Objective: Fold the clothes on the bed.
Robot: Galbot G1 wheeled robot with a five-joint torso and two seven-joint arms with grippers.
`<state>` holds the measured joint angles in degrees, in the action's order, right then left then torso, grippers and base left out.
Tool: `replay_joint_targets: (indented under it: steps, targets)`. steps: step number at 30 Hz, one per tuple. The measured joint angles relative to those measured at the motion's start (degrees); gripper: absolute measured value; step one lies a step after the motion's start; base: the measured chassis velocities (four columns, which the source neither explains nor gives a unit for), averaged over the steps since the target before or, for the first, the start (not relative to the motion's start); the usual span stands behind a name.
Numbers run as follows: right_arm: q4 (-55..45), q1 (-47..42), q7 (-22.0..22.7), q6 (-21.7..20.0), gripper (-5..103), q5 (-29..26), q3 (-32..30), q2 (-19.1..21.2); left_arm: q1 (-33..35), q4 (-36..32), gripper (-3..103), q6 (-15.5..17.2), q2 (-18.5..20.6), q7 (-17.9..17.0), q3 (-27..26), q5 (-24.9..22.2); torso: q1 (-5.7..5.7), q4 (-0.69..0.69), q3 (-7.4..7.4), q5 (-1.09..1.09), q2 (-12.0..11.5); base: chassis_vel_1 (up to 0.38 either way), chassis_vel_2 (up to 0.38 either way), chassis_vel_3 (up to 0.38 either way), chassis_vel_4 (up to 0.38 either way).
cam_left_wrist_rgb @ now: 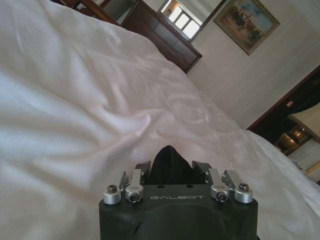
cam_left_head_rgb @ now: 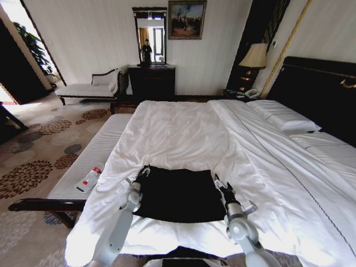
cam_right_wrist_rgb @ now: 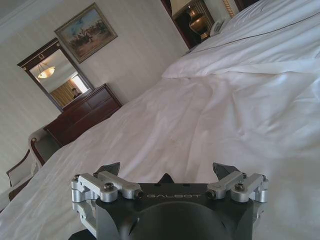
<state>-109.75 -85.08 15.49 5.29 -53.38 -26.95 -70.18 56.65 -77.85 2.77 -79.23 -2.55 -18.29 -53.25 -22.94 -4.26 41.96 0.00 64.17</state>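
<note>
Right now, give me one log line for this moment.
shirt flat on bed | left tool at its left far corner, cloth between fingers | right tool at its right far corner, open

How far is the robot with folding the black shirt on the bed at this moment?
Done: the black T-shirt lies on the bed as a compact rectangle, so it seems folded at least once. In hand: the left gripper and the right gripper are at its two far corners; black cloth sits between the left jaws. Left: probably one more fold, then releasing it.
</note>
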Motion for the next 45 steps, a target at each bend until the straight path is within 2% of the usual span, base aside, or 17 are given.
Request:
replay_joint_targets:
  steps: [2,5,9,10,12,18,23,25,27,28,29,30,33,36,37,39,45]
  targets:
    - [0.00,-0.08,0.02,0.00,100,0.03,-0.01,-0.05,0.07,0.00,39,0.00,-0.22,0.00,0.07,0.13,0.00,0.00,0.00,0.00,0.00,0.000,0.000,0.000,0.000]
    - [0.04,-0.15,0.04,0.00,100,0.04,-0.07,-0.06,0.15,0.04,33,-0.02,-0.25,0.00,0.08,0.24,0.00,0.00,0.00,0.00,0.00,0.000,0.000,0.000,0.000]
    - [0.42,-0.17,0.05,0.01,100,0.07,-0.16,-0.10,0.53,-0.87,12,-0.06,-0.22,-0.05,-0.72,0.09,0.00,-0.01,0.00,0.00,0.00,0.000,0.000,0.000,0.000]
    - [0.42,-0.17,0.05,0.01,100,0.07,-0.16,-0.10,0.53,-0.87,12,-0.06,-0.22,-0.05,-0.72,0.09,0.00,-0.01,0.00,0.00,0.00,0.000,0.000,0.000,0.000]
    - [0.73,-0.06,0.06,0.03,100,0.12,-0.12,-0.14,0.80,-1.55,3,-0.08,-0.05,-0.11,-1.38,-0.25,0.00,-0.01,0.00,-0.01,0.00,0.000,0.000,0.000,0.000]
    - [1.68,1.08,0.12,0.04,100,0.13,0.16,0.17,1.53,-3.35,1,-0.12,0.76,-0.22,-2.83,-1.38,0.00,0.00,0.00,0.00,0.00,0.000,0.000,0.000,0.000]
    - [4.17,4.19,-0.47,-0.06,100,-1.30,0.37,2.97,1.37,-2.98,1,-0.13,1.53,-0.28,-3.66,-1.85,0.00,0.00,0.00,0.00,0.00,0.000,0.000,0.000,0.000]
    - [5.98,6.45,-1.63,-1.01,100,-4.81,0.48,5.21,0.99,-2.49,1,-0.14,1.73,-0.30,-3.48,-1.86,0.00,0.01,0.00,0.01,0.00,0.000,0.000,0.000,0.000]
    - [8.04,8.57,-4.35,-2.37,100,-9.24,0.56,7.43,0.45,-2.06,1,-0.15,1.53,-0.33,-3.02,-1.86,0.00,0.00,0.01,0.00,-0.01,0.000,0.000,0.000,0.000]
    - [8.04,8.57,-4.35,-2.37,100,-9.24,0.56,7.43,0.45,-2.06,1,-0.15,1.53,-0.33,-3.02,-1.86,0.00,0.00,0.01,0.00,-0.01,0.000,0.000,0.000,0.000]
    - [9.36,9.66,-6.31,-2.87,100,-10.76,0.67,8.35,0.31,-1.99,1,-0.15,1.34,-0.36,-2.90,-1.86,0.00,0.00,0.01,0.00,-0.01,0.000,0.000,0.000,0.000]
    - [12.55,11.83,-10.63,-3.60,100,-12.23,1.04,9.65,0.28,-2.00,1,-0.16,1.11,-0.41,-2.85,-1.86,0.00,0.00,0.01,0.00,0.00,0.000,0.000,0.000,0.000]
    - [16.01,13.92,-14.69,-4.64,100,-13.67,1.55,10.55,0.34,-2.19,1,-0.16,1.07,-0.44,-2.80,-1.85,0.00,0.01,0.01,0.01,0.00,0.000,0.000,0.000,0.000]
    - [19.73,15.85,-22.81,-7.06,100,-17.20,2.02,10.95,0.58,-2.64,1,-0.16,1.28,-0.47,-3.05,-1.86,-0.01,0.00,0.01,0.00,-0.01,0.000,0.000,0.000,0.000]
    - [19.73,15.85,-22.81,-7.06,100,-17.20,2.02,10.95,0.58,-2.64,1,-0.16,1.28,-0.47,-3.05,-1.86,-0.01,0.00,0.01,0.00,-0.01,0.000,0.000,0.000,0.000]
    - [22.13,16.75,-28.23,-8.02,100,-16.94,2.33,10.77,0.60,-2.82,1,-0.16,1.50,-0.49,-3.63,-2.20,0.00,0.00,0.00,0.00,0.00,0.000,0.000,0.000,0.000]
    - [25.29,17.73,-32.76,-8.63,100,-15.31,2.95,10.14,0.44,-2.75,1,-0.16,1.86,-0.53,-3.56,-2.43,0.00,-0.01,0.01,0.00,0.00,0.000,0.000,0.000,0.000]
